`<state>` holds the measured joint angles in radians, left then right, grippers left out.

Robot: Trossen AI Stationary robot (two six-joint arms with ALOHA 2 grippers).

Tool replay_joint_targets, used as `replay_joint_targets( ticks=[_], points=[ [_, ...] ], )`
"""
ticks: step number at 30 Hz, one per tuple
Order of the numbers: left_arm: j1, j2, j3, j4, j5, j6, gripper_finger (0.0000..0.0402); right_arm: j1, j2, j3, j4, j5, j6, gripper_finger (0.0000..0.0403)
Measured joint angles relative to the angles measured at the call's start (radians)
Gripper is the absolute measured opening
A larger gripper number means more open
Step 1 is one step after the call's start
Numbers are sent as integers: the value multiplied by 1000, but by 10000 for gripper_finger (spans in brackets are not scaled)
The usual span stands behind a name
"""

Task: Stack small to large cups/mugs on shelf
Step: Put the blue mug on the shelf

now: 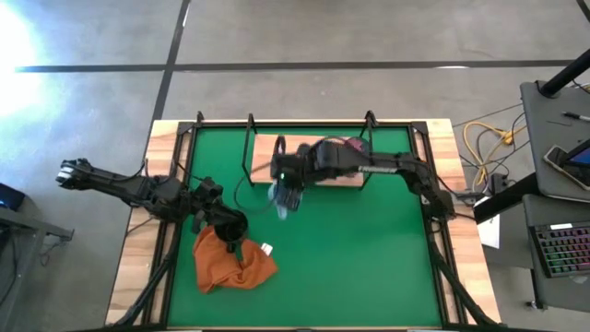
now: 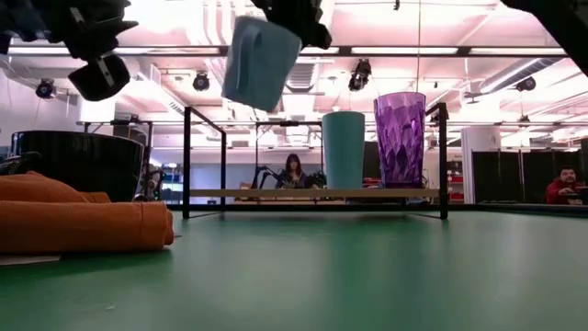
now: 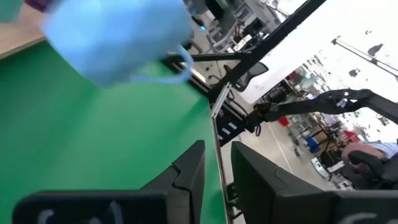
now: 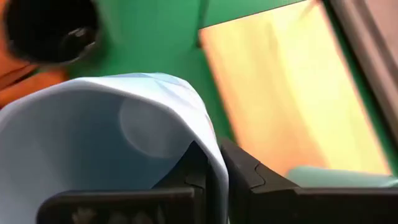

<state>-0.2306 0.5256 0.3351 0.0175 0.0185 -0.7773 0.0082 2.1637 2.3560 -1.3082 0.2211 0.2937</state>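
The right gripper (image 1: pixel 284 192) grips the light blue mug (image 2: pixel 260 62) by its rim, in the air. The shelf (image 2: pixel 312 193) is just behind it. The left gripper (image 1: pixel 205 205) looks nearly closed and empty.

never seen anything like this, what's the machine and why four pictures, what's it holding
It is a robot with two dark arms at a table covered by a green mat. One picture looks down from above, one looks level across the tabletop, and two come from cameras on the wrists.

The right gripper is shut on the rim of a light blue mug, held in the air near the shelf, a wooden board in a black frame. A teal cup and a purple tumbler already stand there.

The left gripper, nearly closed and empty, waits by a black mug and an orange cloth.
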Motion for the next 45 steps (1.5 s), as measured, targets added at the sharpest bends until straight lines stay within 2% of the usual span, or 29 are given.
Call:
replay_joint_targets(
  ticks=[4, 8, 11, 14, 16, 18, 20, 24, 26, 29, 33, 38, 45],
  points=[
    [1, 62, 24, 8, -45, 8, 64, -72, -2, 0, 0, 18, -44, 16],
    [4, 112, 122, -9, -173, 116, 63, -150, -2, 0, 5, 16, -102, 16],
    [24, 141, 276, -34, -281, 246, 63, -204, -2, 0, 6, 19, -142, 16],
    [67, 190, 460, -226, -391, 367, 63, -246, -2, 0, 5, 17, -176, 23],
    [113, 236, 593, -377, -412, 437, 63, -264, -2, 0, 3, 2, -202, 25],
    [184, 300, 695, -540, -383, 491, 63, -278, -2, 0, 2, -19, -227, 26],
    [274, 364, 770, -637, -300, 546, 63, -287, -2, 0, -1, -38, -271, 24],
    [465, 499, 837, -642, -16, 674, 63, -312, -3, 0, -24, -74, -349, 22],
    [530, 570, 866, -619, 50, 752, 63, -338, -7, 0, -43, -141, -370, 22],
    [589, 669, 902, -639, 59, 847, 63, -379, -19, 0, -50, -198, -381, 22],
    [643, 753, 932, -638, 69, 868, 63, -437, -23, 0, -47, -236, -407, 22],
    [664, 868, 917, -628, 108, 868, 63, -494, -11, 0, -45, -325, -422, 22],
    [687, 949, 929, -619, 93, 918, 63, -511, 23, -2, -39, -364, -449, 22]
  ],
)
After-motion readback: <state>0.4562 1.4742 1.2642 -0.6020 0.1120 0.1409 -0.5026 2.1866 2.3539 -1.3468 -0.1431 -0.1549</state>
